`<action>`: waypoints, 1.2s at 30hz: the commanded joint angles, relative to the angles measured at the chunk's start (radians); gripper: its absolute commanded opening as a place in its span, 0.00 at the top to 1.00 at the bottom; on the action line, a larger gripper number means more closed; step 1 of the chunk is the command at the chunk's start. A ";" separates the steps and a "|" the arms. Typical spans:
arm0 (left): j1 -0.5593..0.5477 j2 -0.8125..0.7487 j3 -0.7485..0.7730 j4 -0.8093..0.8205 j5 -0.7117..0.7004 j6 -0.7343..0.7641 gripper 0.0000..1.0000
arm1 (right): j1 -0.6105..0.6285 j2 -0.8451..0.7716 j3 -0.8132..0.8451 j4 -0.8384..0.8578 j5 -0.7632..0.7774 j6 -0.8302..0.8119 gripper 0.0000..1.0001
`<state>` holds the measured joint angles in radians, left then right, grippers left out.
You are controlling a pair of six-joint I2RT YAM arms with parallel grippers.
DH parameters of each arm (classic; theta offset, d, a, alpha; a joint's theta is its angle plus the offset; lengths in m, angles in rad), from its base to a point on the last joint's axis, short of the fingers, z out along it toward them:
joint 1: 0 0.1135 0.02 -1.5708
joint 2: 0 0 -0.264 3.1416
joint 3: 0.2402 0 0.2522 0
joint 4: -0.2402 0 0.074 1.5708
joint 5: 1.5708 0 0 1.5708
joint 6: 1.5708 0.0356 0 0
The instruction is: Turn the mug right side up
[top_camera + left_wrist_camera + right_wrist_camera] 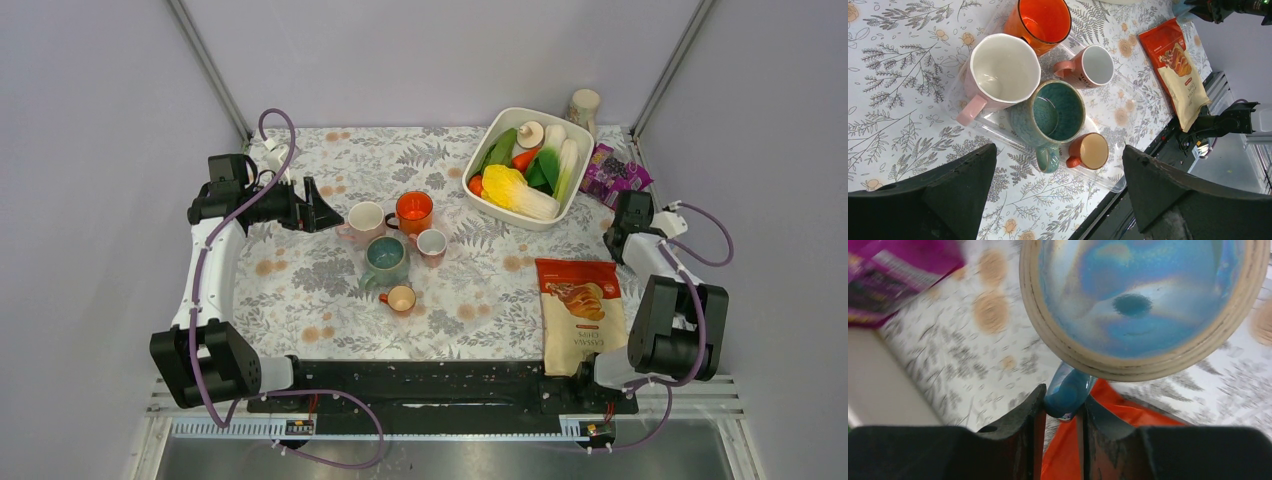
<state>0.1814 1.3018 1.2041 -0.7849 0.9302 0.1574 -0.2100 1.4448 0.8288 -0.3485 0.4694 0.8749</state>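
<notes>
Mug [1133, 295]: blue iridescent glaze, tan rim, underside facing the right wrist cam. It sits at the table's 3 o'clock edge, purple packet [893, 270] at its 12 o'clock and orange snack bag [1108, 440] at its 6. Can't tell if it's off the table.

Right gripper [1060, 415]: nearly closed, clamped on the mug's blue handle [1068, 390].

Left gripper [1059, 150]: spread fully, holding nothing, above the clear tray [1120, 165].

The tray has five upright cups: pink mug [1003, 70], orange mug [1040, 20], teal mug [1055, 112], small white-lined mug [1093, 65], small orange cup [1093, 150].

White dish [497, 128] at 1 o'clock: napa cabbage [515, 190], carrot [524, 158], leafy greens.
</notes>
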 commanded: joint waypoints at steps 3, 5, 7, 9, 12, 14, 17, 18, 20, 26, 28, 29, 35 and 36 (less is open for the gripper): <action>0.002 -0.044 0.020 0.025 0.003 0.016 0.01 | 0.004 0.032 0.016 0.204 -0.348 -0.292 0.92; 0.003 -0.043 0.022 0.026 0.001 0.016 0.01 | 0.007 0.031 0.017 0.210 -0.410 -0.331 0.97; 0.002 -0.037 0.022 0.026 -0.001 0.015 0.01 | 0.006 0.024 0.017 0.214 -0.463 -0.358 1.00; 0.003 -0.031 0.019 0.028 0.000 0.012 0.01 | 0.006 0.011 0.022 0.202 -0.536 -0.387 1.00; 0.001 -0.024 0.017 0.029 0.001 0.009 0.01 | 0.009 -0.031 0.027 0.165 -0.609 -0.429 1.00; 0.000 -0.025 0.012 0.035 0.005 0.005 0.02 | 0.014 -0.076 0.027 0.132 -0.642 -0.455 1.00; -0.018 -0.029 0.006 0.044 -0.001 0.002 0.02 | 0.022 -0.149 0.011 0.103 -0.685 -0.483 1.00; -0.029 -0.027 0.008 0.046 -0.006 0.001 0.02 | 0.023 -0.167 -0.002 0.103 -0.712 -0.486 1.00; -0.051 -0.025 0.006 0.049 -0.021 0.001 0.02 | 0.023 -0.189 -0.022 0.098 -0.775 -0.488 1.00; -0.136 -0.017 -0.004 0.058 -0.056 0.008 0.02 | 0.040 -0.244 -0.044 0.081 -0.887 -0.479 1.00; -0.172 -0.013 -0.001 0.060 -0.072 0.007 0.02 | 0.050 -0.264 -0.048 0.081 -0.918 -0.475 1.00; -0.199 -0.009 0.001 0.064 -0.083 0.008 0.02 | 0.057 -0.274 -0.050 0.081 -0.923 -0.476 1.00; -0.442 0.022 0.015 0.098 -0.201 0.098 0.01 | 0.066 -0.256 -0.091 0.182 -1.074 -0.377 1.00; -0.495 0.019 0.008 0.134 -0.247 0.131 0.01 | 0.067 -0.238 -0.086 0.185 -1.097 -0.362 1.00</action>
<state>-0.1581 1.3106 1.2018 -0.7448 0.7982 0.1780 -0.1509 1.1999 0.7395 -0.2764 -0.4614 0.4366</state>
